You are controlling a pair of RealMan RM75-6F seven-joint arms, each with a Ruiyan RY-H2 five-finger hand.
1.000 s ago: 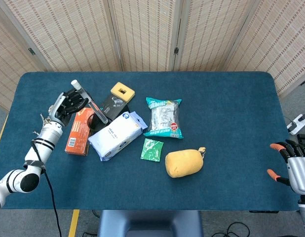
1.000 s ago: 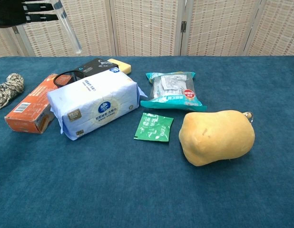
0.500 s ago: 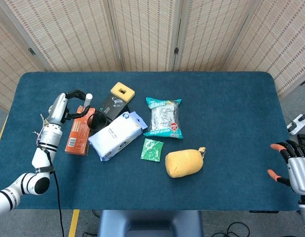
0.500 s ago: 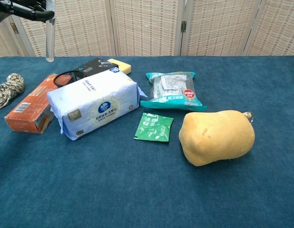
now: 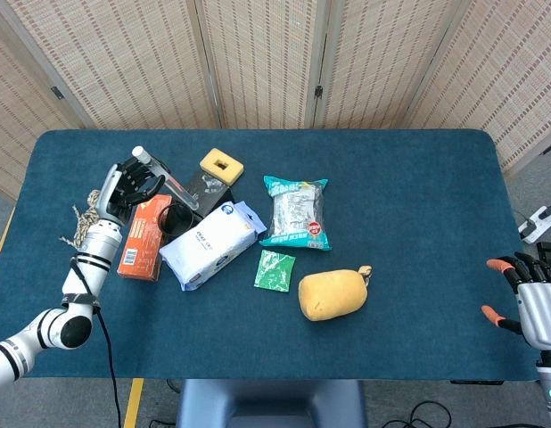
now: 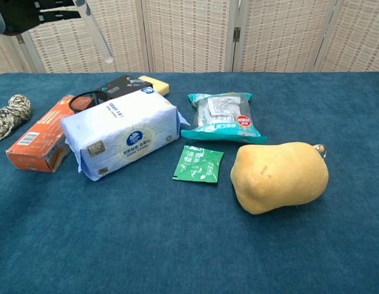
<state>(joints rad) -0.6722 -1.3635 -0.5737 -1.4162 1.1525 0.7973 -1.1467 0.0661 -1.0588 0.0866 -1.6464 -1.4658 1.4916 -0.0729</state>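
Clear tube (image 5: pixel 165 176), tilted, gripped by the left robot hand (image 5: pixel 124 187) above the orange box (image 5: pixel 143 236); right robot hand (image 5: pixel 530 294) apparently spread, empty.

Left hand (image 5: pixel 126 189) wrapped around a clear tube (image 5: pixel 165 180), tilted above an orange box (image 5: pixel 143 237) and a black ring (image 5: pixel 176 217). Tissue pack (image 5: pixel 209 245) just beside the box. Right hand (image 5: pixel 532 299) at the table (image 5: pixel 418 223) edge, fingers spread, holding nothing.
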